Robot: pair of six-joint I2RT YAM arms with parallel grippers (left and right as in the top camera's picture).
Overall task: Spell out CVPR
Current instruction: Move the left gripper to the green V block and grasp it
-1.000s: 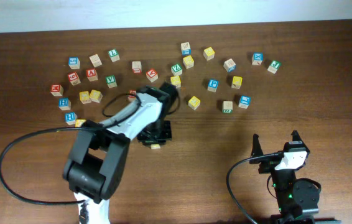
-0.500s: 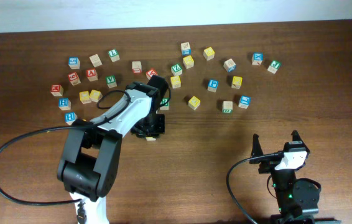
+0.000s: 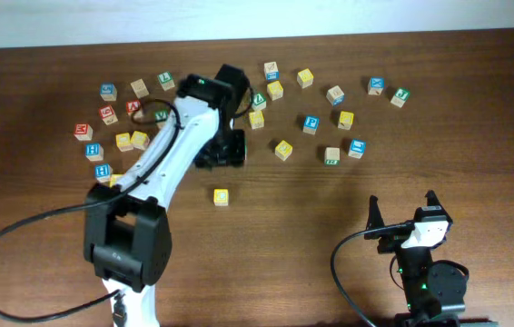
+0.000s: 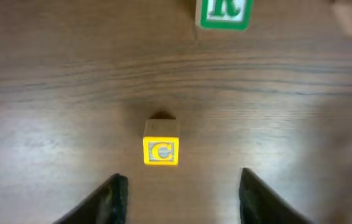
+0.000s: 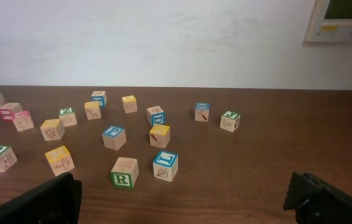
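Note:
A yellow C block lies alone on the bare wood in front of the scattered letter blocks, and shows in the left wrist view. My left gripper hangs above the table just behind it, open and empty, with its fingers short of the block. A green R block lies past the C. Another green R, a blue P and a green V lie among the scattered blocks. My right gripper is open and empty.
Several more letter blocks spread across the far half of the table, from a red one at the left to a green one at the right. The left arm reaches over the left cluster. A wall stands behind the table.
The left gripper let go of the yellow C block, rose and drew back toward the far side. The C block stays on the table. The right arm has not moved.

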